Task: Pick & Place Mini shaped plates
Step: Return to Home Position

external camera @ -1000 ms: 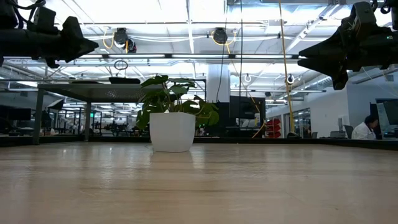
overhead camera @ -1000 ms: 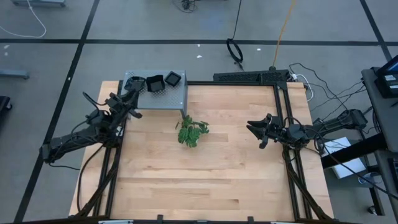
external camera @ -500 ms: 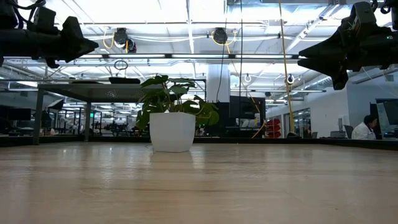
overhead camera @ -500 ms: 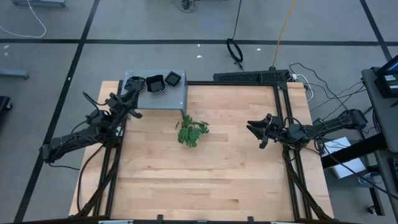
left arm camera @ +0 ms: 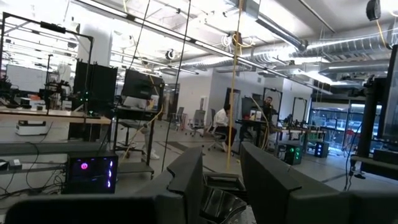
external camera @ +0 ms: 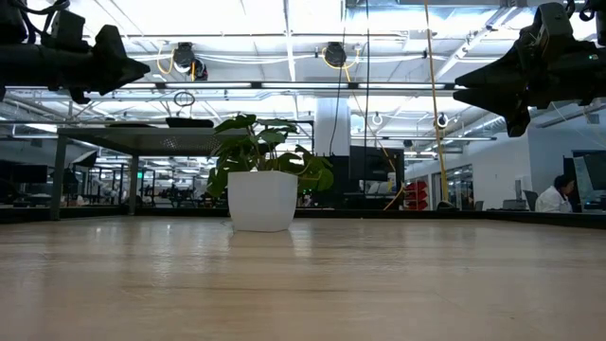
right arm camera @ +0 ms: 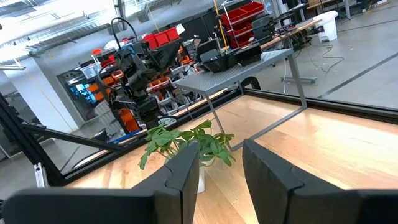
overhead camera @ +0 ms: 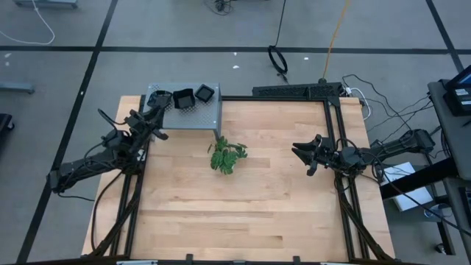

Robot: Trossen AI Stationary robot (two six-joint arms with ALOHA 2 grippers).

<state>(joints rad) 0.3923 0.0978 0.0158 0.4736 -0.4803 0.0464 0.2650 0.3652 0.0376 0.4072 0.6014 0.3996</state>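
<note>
My left fingers (overhead camera: 158,109) hang released, with a plain gap between them and nothing in it. They are raised over the far left corner of the wooden surface (overhead camera: 243,213), just at the near left edge of the grey perforated shelf (overhead camera: 202,114).

The black mini plates (overhead camera: 182,98) sit on top of that shelf. One square plate (overhead camera: 204,92) lies toward its far right corner, and another lies just left of it. There is also a dark shape at the shelf's left end, close to my left fingers. I cannot tell it from the arm in the high view. From above I cannot tell how many plates are stacked in each spot.

My right fingers (overhead camera: 300,154) are also released and empty. They are held up over the right side of the surface, pointing left and well apart from the shelf.

Between my two arms a leafy plant (overhead camera: 227,156) in a white pot stands on the surface, near the shelf's near right corner. The bare wood around it carries no plates.

Beyond the surface, at the far right of the room, a person (external camera: 565,194) sits at a desk.
</note>
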